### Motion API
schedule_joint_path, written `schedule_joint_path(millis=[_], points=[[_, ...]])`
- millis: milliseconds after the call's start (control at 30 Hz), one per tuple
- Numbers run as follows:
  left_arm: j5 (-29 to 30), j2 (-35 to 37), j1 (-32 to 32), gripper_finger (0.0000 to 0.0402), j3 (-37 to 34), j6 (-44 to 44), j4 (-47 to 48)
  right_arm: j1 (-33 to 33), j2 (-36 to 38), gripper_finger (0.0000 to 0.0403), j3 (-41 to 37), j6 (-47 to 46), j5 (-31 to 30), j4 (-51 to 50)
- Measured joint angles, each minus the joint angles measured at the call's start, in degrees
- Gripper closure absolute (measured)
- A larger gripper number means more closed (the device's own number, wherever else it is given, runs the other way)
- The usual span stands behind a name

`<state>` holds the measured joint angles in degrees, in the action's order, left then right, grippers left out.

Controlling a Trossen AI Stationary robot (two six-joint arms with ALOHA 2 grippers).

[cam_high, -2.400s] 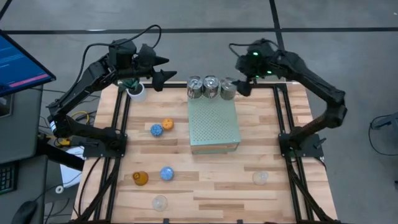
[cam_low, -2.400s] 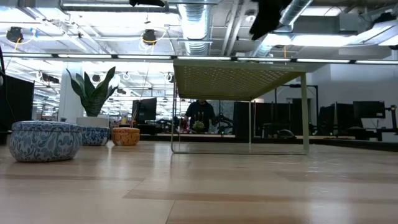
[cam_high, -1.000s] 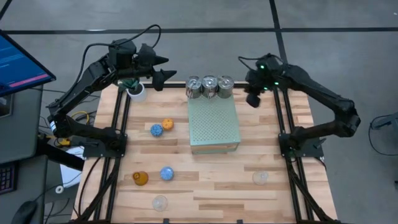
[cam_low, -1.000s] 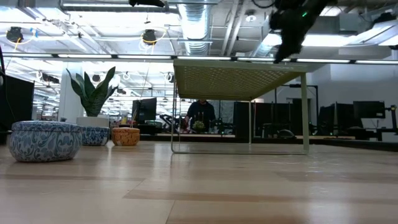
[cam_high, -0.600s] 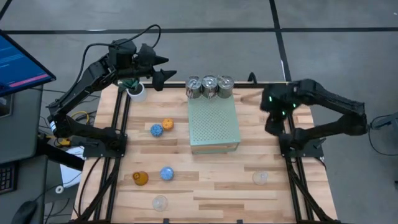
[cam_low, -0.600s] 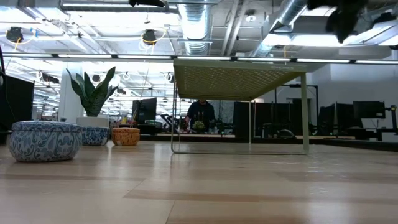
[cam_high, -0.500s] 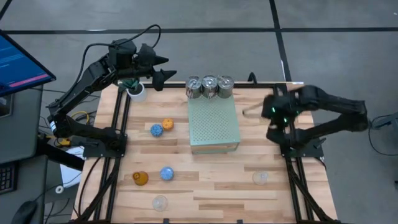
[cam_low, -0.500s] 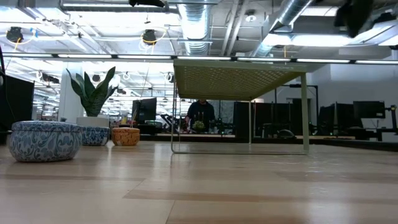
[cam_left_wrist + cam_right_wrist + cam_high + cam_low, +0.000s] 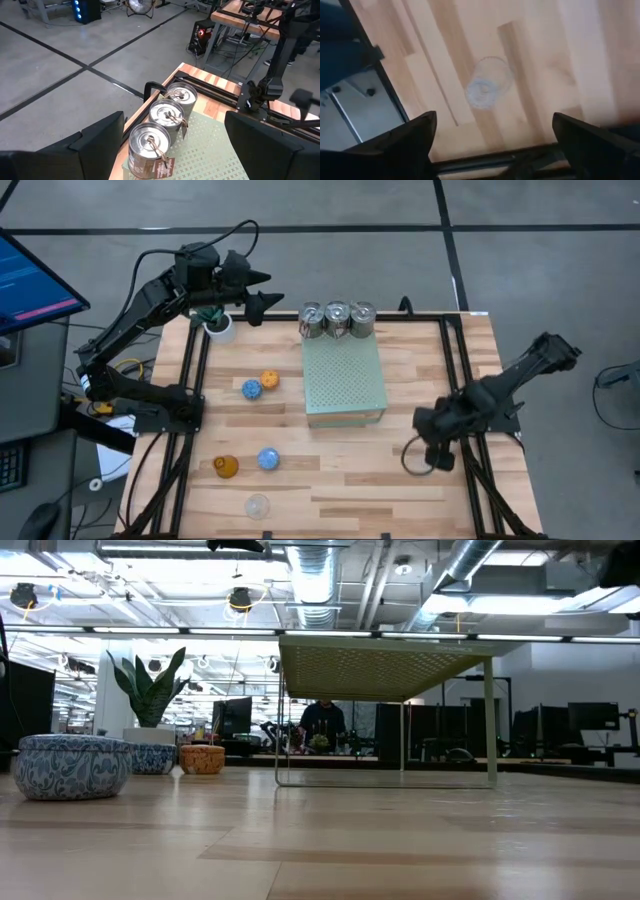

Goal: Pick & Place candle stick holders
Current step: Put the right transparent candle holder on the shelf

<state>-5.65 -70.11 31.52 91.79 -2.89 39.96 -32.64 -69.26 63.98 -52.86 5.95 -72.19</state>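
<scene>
Three silver metal cups (image 9: 339,319) stand in a row on the far end of the pale-green perforated block (image 9: 345,380); they also show in the left wrist view (image 9: 165,116). On the table's left half rest a blue holder (image 9: 251,389), an orange one (image 9: 269,380), an amber one (image 9: 226,466), a second blue one (image 9: 268,458) and a clear glass one (image 9: 258,505). My right gripper (image 9: 428,455) is open above another clear glass holder (image 9: 487,86) near the right near corner, apart from it. My left gripper (image 9: 268,288) is open, high at the far left.
A green plant in a white pot (image 9: 220,328) stands at the far left corner below my left arm. Black frame rails (image 9: 195,380) run along both sides of the table. A monitor (image 9: 35,280) stands off the left edge. A person (image 9: 322,725) sits far behind.
My right gripper has swung from beside the silver cups at the far edge toward the table's right and near edges and has come down, ending over the clear glass holder at the near right. The three cups stay on the block.
</scene>
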Motion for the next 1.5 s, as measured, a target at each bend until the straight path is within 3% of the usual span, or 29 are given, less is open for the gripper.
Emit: schedule_joint_path(millis=[133,400,1000,1233,1500], points=[[0.0,0.0,0.0,0.0056,0.0,0.0,0.0,-3.4,-2.4,0.001,-2.4,-0.2,-0.7,5.7],[0.0,0.0,0.0,0.0056,0.0,0.0,0.1,-7.1,-2.7,0.0012,-9.1,-4.4,-7.5,12.0],[-0.1,0.0,0.0,0.0056,0.0,0.0,0.2,-10.8,-3.2,0.0015,-19.1,-8.3,-8.0,23.5],[0.0,0.0,0.0,0.0056,0.0,-0.4,0.2,-10.8,-3.2,0.0046,-20.3,-8.2,-9.0,24.8],[0.0,0.0,0.0,0.0056,0.0,-0.4,0.2,-10.8,-3.2,0.0126,-20.2,-7.3,-9.0,24.9]])
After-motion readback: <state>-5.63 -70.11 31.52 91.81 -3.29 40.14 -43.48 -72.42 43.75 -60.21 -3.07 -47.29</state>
